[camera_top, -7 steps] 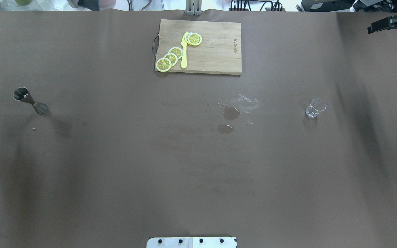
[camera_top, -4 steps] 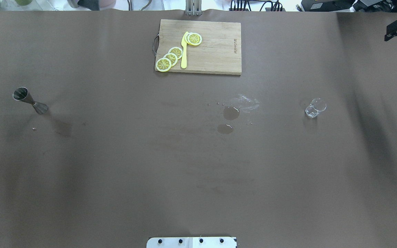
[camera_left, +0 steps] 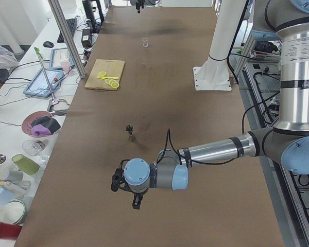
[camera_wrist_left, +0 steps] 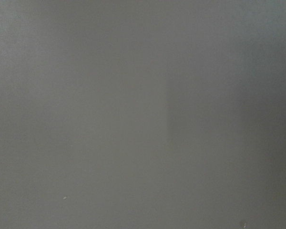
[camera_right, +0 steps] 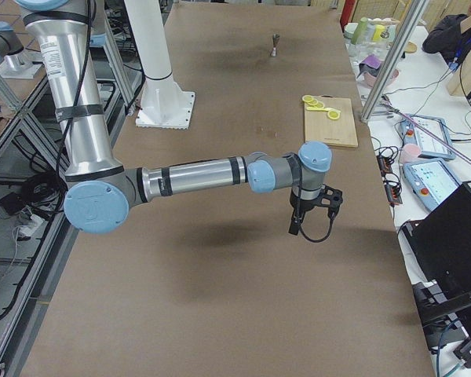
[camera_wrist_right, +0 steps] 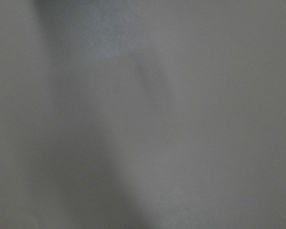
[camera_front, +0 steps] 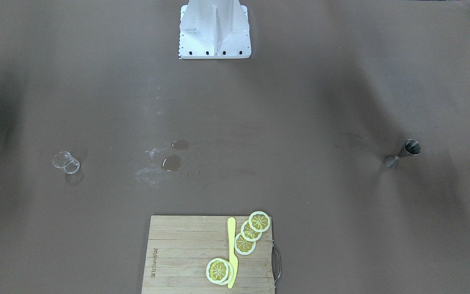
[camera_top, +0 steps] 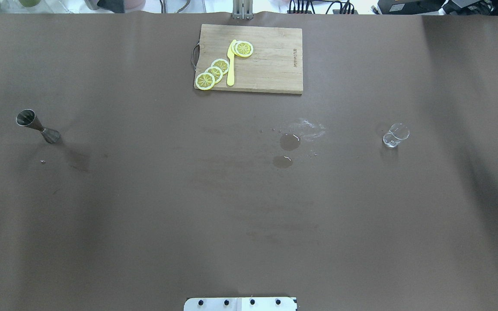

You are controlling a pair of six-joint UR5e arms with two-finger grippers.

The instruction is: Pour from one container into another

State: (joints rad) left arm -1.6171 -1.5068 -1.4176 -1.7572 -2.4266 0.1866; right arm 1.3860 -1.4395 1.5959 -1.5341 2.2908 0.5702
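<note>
Arms point(camera_left: 211, 149) outstretched, left tool point(camera_left: 136, 202) and right tool point(camera_right: 295, 226) pointing down

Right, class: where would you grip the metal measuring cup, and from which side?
Grip the measuring cup at its narrow waist, coming in level from the side. It stands upright and flares above and below, so a grip should seat there, leaving the open top clear.

The overhead view looks down from behind the robot, cutting board point(camera_top: 249, 58) far. The front view faces back, board near, robot base point(camera_front: 214, 30) far; both share jigger point(camera_top: 37, 126) and glass point(camera_top: 396, 134). 2 end views look along the table point(camera_left: 165, 77); 2 wrist views sit close above its bare surface.
</note>
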